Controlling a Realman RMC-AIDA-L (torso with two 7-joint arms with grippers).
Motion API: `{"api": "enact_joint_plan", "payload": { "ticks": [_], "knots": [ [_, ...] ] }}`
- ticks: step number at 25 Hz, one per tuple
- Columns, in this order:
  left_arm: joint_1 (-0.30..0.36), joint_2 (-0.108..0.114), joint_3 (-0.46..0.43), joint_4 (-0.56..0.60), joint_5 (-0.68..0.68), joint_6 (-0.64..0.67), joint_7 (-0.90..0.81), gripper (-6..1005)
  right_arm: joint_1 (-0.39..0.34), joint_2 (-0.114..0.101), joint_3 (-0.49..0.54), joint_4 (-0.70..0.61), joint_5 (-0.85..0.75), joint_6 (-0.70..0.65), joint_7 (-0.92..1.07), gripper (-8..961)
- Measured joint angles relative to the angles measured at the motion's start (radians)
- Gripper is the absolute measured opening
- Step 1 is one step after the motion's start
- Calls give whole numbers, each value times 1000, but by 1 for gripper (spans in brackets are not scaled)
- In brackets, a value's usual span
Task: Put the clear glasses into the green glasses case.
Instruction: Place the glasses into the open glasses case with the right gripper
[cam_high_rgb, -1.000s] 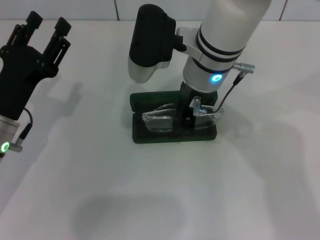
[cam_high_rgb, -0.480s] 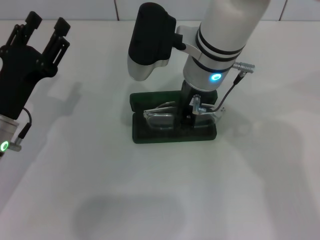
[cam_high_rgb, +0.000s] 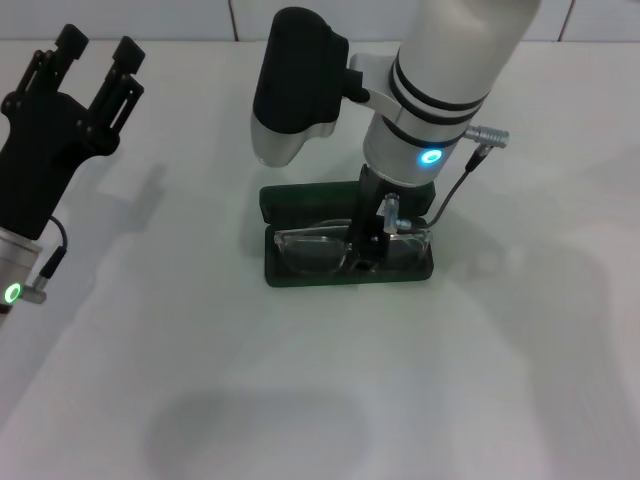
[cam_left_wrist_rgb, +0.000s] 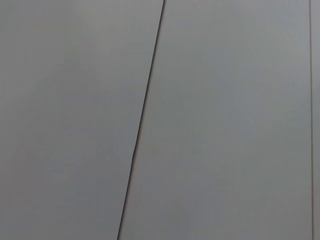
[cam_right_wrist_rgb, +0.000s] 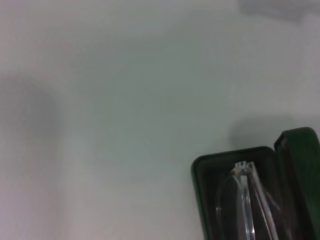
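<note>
The green glasses case (cam_high_rgb: 300, 275) lies open in the middle of the white table, its lid (cam_high_rgb: 300, 195) standing up at the back. The clear glasses (cam_high_rgb: 310, 247) lie lengthwise inside its tray, level with the rim. My right gripper (cam_high_rgb: 364, 252) reaches straight down onto the middle of the glasses, at the bridge between the lenses. The right wrist view shows one end of the case (cam_right_wrist_rgb: 200, 200) with the glasses (cam_right_wrist_rgb: 244, 200) inside. My left gripper (cam_high_rgb: 98, 46) is parked far off at the table's left, open and holding nothing.
The white table (cam_high_rgb: 300, 400) runs bare all round the case. The right arm's thick white forearm (cam_high_rgb: 450, 60) and black camera block (cam_high_rgb: 295, 80) hang above the case's back. The left wrist view holds only grey wall panels (cam_left_wrist_rgb: 225, 120).
The glasses, tilted and raised above the case before, have come down and now lie level in the tray. The right gripper has stayed at about the same height. The left arm stayed put.
</note>
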Motion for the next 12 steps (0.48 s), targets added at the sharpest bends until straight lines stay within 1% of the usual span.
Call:
{"api": "enact_joint_plan", "payload": {
  "ticks": [3, 6, 8, 10, 12],
  "knots": [
    [0, 0, 0, 0, 3, -1, 0, 697, 0, 0, 30, -9, -9, -21, -1, 225],
    [1, 0, 0, 0, 5, -2, 0, 697, -26, 0, 69, -59, -46, -39, 0, 359],
    [2, 0, 0, 0, 6, -3, -1, 697, -72, 0, 99, -129, -78, -50, -3, 449],
    [3, 0, 0, 0, 6, -5, -5, 697, -141, -2, 115, -231, -108, -59, -8, 472],
    [3, 0, 0, 0, 6, -8, -8, 697, -169, -2, 115, -272, -123, -67, -9, 494]
  ]
}}
